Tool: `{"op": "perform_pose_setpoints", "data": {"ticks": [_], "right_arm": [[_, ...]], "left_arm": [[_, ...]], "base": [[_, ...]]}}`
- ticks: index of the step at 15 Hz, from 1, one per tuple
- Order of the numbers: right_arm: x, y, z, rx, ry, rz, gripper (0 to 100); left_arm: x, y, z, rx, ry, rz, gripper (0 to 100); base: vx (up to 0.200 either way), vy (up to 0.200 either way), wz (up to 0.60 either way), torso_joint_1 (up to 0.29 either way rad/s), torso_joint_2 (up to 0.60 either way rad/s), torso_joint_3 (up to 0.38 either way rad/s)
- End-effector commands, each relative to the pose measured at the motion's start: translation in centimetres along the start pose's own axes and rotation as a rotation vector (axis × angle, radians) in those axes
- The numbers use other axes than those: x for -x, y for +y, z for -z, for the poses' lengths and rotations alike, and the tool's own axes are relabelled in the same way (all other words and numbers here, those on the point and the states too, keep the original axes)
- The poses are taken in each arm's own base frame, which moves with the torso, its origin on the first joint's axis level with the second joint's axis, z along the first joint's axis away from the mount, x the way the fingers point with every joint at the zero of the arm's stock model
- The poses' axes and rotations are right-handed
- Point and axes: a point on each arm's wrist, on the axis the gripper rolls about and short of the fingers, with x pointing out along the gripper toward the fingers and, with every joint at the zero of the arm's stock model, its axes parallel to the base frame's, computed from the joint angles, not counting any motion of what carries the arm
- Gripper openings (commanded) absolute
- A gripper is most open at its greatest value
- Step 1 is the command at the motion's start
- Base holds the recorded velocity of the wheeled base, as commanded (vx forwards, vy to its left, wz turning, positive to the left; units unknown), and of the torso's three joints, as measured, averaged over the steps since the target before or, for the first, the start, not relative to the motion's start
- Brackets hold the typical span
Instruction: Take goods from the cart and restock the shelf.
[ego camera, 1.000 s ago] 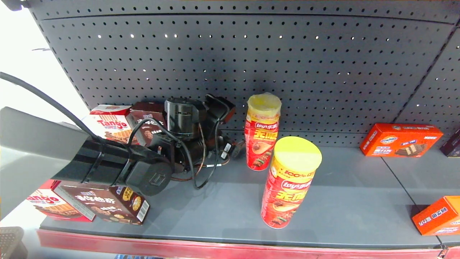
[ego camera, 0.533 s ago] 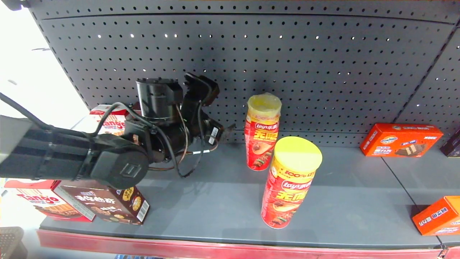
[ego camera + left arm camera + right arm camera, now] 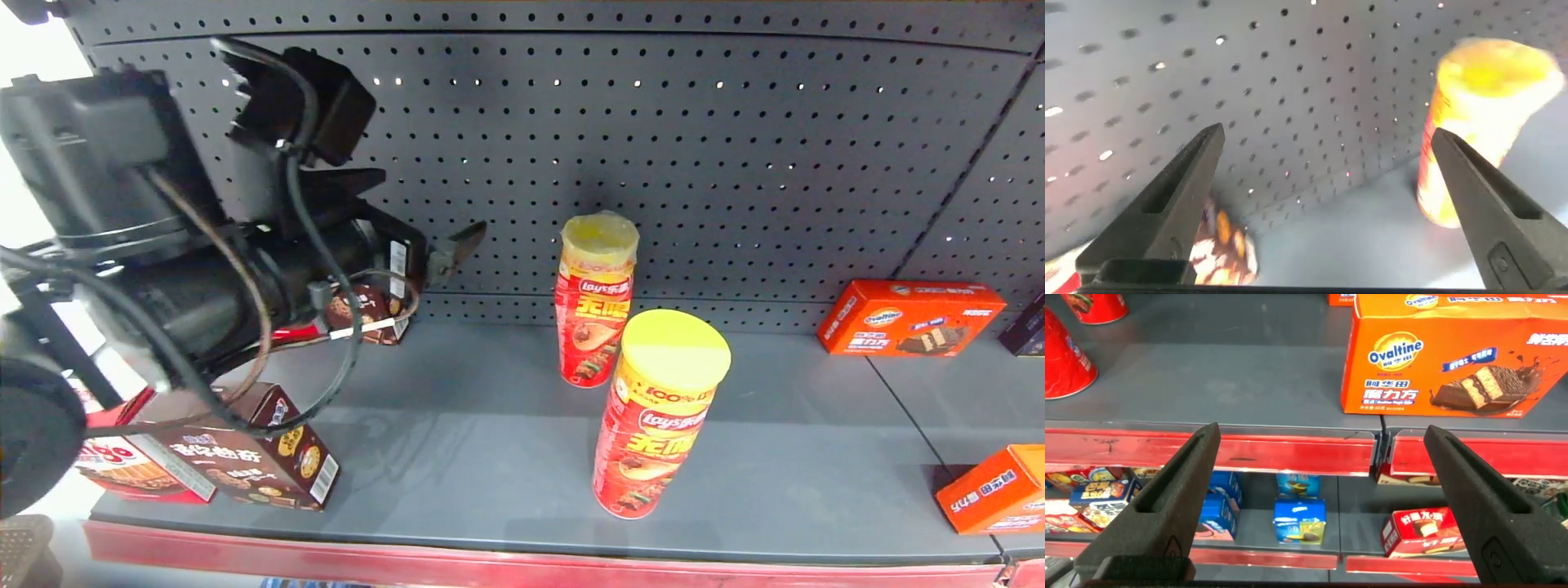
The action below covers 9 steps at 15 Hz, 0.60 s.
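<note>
A: What has changed in the last second?

B: The left gripper (image 3: 1327,135) was low on the grey metal shelf (image 3: 490,441), among the boxes at the far left. It has since risen and drawn back toward the near side. Its jaws stand wide apart with nothing between them.

A: So the item is delivered?

B: I judge so. The small brown cardboard biscuit box (image 3: 359,306) sits on the shelf at the far left, close to the perforated back panel (image 3: 653,147). It is below the raised gripper and free of it. The next step is probably another trip to the cart.

A: And the right gripper (image 3: 1321,434)?

B: Also spread open and empty, off the shelf's near edge. It faces the glossy orange cardboard box (image 3: 1454,355) and the red price rail (image 3: 1290,449).

A: Materials and shapes?

B: A tall red crisp tube (image 3: 657,412) stands mid-shelf on the near side, a rigid cylinder with a flat yellow plastic lid. A second red tube (image 3: 594,298) behind it has a crinkled, translucent lid. At the near left lie a larger brown carton (image 3: 261,453) and a red wafer carton (image 3: 114,469), both flat-sided printed card. The shelf looks like smooth painted steel, and the panel is matt and dotted with holes.
</note>
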Motion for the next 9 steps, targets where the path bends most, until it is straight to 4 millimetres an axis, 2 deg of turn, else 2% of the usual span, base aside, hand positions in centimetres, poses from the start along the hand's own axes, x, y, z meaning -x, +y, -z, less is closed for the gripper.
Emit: {"op": "perform_pose_setpoints", "data": {"ticks": [1, 2, 3, 4, 5, 6, 9], "right_arm": [[0.0, 0.0, 0.0, 0.001, 0.001, 0.000, 100], [0.0, 0.0, 0.0, -0.001, 0.001, 0.000, 100], [0.0, 0.0, 0.0, -0.001, 0.000, 0.000, 100], [0.0, 0.0, 0.0, -0.001, 0.001, 0.000, 100], [0.0, 0.0, 0.0, 0.001, 0.000, 0.000, 100], [0.0, 0.0, 0.0, -0.001, 0.000, 0.000, 100], [0.0, 0.0, 0.0, 0.001, 0.000, 0.000, 100]], "left_arm": [[14.1, 2.1, -2.1, 0.023, -0.177, -0.050, 100], [18.1, 2.5, -2.0, 0.027, -0.213, -0.060, 100], [20.5, 2.8, -1.9, 0.028, -0.220, -0.062, 100], [24.0, 3.1, -1.3, 0.026, -0.203, -0.074, 100], [26.5, 3.1, -0.4, 0.021, -0.183, -0.115, 100], [28.1, 3.0, 0.2, 0.014, -0.165, -0.185, 100], [29.8, 1.4, 3.4, 0.027, -0.098, -0.279, 100]], "base": [[0.000, 0.000, 0.00, 0.000, 0.00, 0.000], [0.000, 0.000, 0.00, 0.000, 0.00, 0.000], [0.000, 0.000, 0.00, 0.000, 0.00, 0.000], [0.000, 0.000, 0.00, 0.000, 0.00, 0.000], [0.000, 0.000, 0.00, 0.000, 0.00, 0.000], [0.000, 0.000, 0.00, 0.000, 0.00, 0.000], [0.000, 0.000, 0.00, 0.000, 0.00, 0.000]]}}
